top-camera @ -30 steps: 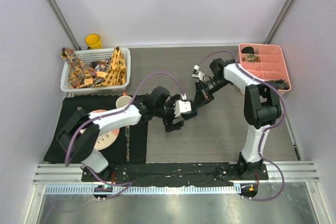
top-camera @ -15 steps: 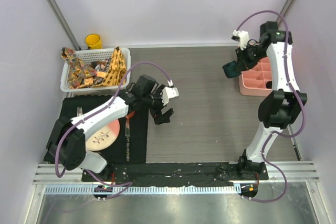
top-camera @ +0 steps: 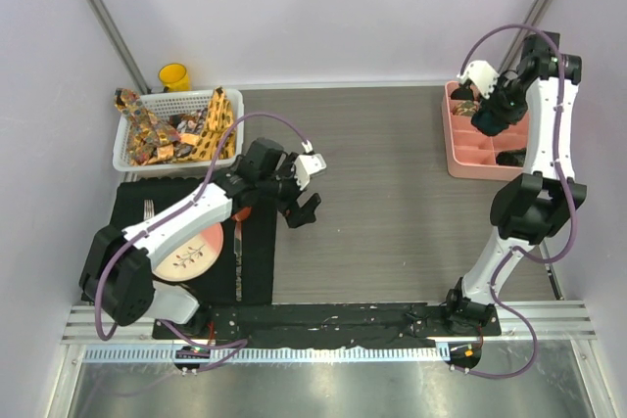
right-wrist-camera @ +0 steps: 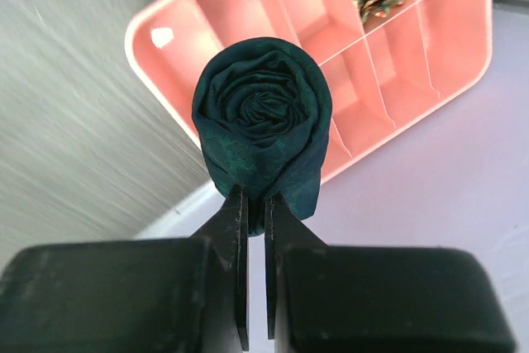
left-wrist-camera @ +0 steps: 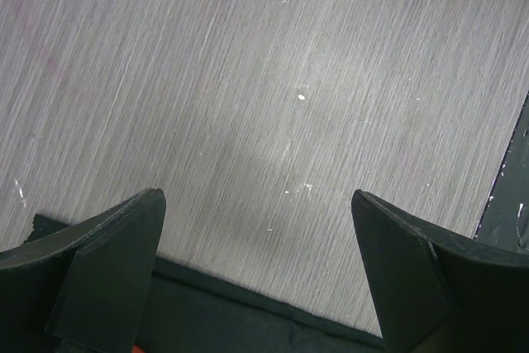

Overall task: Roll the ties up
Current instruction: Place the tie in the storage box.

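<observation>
Across the grey surface (top-camera: 392,193), a black placemat (top-camera: 127,212) lies at left, with a white basket (top-camera: 127,149) of patterned ties (top-camera: 211,129) behind it and a pink tray (top-camera: 465,159) at far right. The left pincer (left-wrist-camera: 256,196) hangs released, jaws wide, over the placemat's edge. The right pincer (right-wrist-camera: 256,200) is clenched on a rolled dark teal tie (right-wrist-camera: 262,113) above the tray.

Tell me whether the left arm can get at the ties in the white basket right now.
Probably yes: the left gripper is open and empty, and the basket sits nearby with its ties uncovered.
</observation>
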